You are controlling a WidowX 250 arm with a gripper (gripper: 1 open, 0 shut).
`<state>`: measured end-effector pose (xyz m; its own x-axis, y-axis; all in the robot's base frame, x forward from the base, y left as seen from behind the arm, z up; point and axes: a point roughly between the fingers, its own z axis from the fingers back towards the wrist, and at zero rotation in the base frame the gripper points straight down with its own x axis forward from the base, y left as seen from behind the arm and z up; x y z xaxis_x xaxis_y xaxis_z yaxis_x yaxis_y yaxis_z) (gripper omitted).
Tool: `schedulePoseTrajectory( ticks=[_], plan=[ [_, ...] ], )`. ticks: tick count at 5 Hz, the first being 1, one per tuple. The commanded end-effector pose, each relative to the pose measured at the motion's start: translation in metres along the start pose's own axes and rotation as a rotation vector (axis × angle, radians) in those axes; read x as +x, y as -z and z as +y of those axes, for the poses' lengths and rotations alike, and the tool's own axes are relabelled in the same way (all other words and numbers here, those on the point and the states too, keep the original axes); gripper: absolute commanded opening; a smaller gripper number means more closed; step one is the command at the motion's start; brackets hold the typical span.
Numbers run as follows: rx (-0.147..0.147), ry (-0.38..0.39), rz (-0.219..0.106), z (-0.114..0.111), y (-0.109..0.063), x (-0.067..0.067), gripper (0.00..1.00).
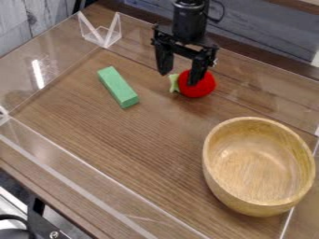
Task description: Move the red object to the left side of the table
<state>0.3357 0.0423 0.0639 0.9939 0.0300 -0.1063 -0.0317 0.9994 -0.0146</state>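
Note:
The red object (pixel 196 84) is a small toy fruit with a pale leafy tip pointing left, lying on the brown wood-grain table (pixel 137 149) toward the back, right of centre. My black gripper (pixel 181 68) hangs just above it and slightly to its left. Its jaws are open, one finger left of the fruit near the leaf and the other over the fruit's top. Nothing is held between the fingers.
A green rectangular block (pixel 119 86) lies to the left of the fruit. A large wooden bowl (pixel 259 165) sits at the front right. Low clear acrylic walls (pixel 100 31) edge the tabletop.

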Motion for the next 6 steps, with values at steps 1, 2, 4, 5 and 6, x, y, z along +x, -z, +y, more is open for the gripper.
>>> schedulePoseTrajectory(
  ticks=[1,2,4,5,6],
  plan=[
    [0.004,0.011,-0.062,0.001,-0.011,0.013,1.00],
    [0.001,0.027,-0.053,-0.001,-0.002,0.016,1.00],
    [0.008,0.113,-0.054,-0.005,0.008,0.017,0.00],
    [0.015,0.110,-0.119,-0.009,-0.025,0.011,0.00],
    [0.013,0.110,-0.195,-0.016,-0.063,0.004,0.00]
  ],
)
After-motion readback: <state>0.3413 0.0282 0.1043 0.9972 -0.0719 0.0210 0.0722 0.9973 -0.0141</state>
